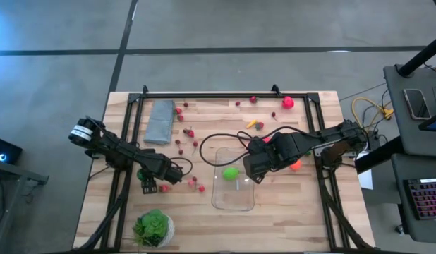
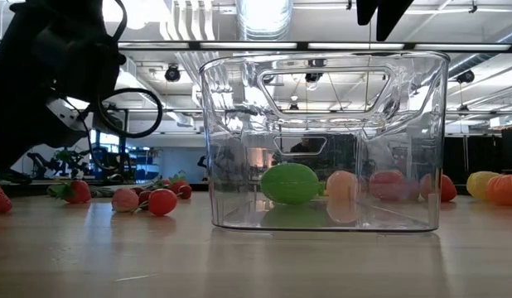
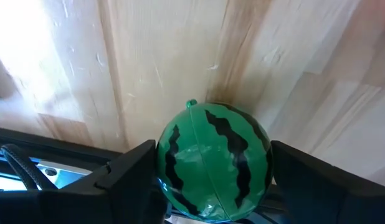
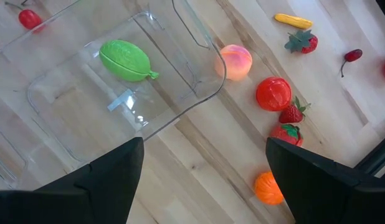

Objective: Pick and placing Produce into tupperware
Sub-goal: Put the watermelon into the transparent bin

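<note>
The left gripper is sitting low over the wooden counter, with its two dark fingers on both sides of a round green striped toy watermelon. I cannot tell if the fingers are squeezing it. The right gripper is hanging open above the clear plastic box, holding nothing. A smooth green toy fruit is lying inside the box. Small red berries are lying around on the counter beside it.

Watermelon bottom cut off by frame edge, wrist cam.
</note>
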Controlling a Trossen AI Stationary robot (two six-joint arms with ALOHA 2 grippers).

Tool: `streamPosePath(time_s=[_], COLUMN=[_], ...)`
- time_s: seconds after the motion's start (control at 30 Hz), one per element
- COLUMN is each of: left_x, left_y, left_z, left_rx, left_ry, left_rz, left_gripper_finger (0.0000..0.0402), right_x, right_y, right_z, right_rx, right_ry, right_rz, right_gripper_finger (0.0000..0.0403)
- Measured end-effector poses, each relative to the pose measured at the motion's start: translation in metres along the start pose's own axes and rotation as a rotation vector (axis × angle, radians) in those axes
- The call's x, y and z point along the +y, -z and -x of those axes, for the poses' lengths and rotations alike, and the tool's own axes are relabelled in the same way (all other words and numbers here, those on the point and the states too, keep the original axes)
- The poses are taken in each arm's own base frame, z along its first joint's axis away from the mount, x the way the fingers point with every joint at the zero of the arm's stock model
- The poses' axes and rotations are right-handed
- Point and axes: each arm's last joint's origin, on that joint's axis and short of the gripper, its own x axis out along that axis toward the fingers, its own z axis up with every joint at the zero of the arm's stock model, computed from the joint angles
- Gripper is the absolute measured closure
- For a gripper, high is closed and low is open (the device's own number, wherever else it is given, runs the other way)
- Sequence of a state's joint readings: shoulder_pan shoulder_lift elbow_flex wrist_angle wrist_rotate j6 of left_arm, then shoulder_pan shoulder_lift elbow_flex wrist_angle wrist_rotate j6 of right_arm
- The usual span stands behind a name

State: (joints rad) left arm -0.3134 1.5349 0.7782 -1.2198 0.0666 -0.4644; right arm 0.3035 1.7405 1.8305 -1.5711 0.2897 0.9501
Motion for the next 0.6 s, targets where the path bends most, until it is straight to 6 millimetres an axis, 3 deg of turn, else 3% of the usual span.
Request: streamPosePath(time_s=[0.37, 0.47, 0.6], left_x=[0.0, -0.003, -0.007], left_y=[0.001, -0.003, -0.011], left_z=[0.01, 0.025, 0.059], left_rx=[0.013, -0.052, -0.248], left_ry=[-0.008, 0.014, 0.01], left_rz=[0.002, -0.002, -0.004], left_gripper_finger=[0.0127, 0.0127, 0.0127], right_x=[0.0, 0.0, 0.0], right_y=[0.0, 0.0, 0.0], right_z=[0.0, 0.0, 0.0], right_rx=[0.0, 0.0, 0.0], right_ry=[0.0, 0.0, 0.0], right_rz=[0.008, 0.009, 0.006], right_gripper_finger=[0.0074, 0.0074, 0.0074])
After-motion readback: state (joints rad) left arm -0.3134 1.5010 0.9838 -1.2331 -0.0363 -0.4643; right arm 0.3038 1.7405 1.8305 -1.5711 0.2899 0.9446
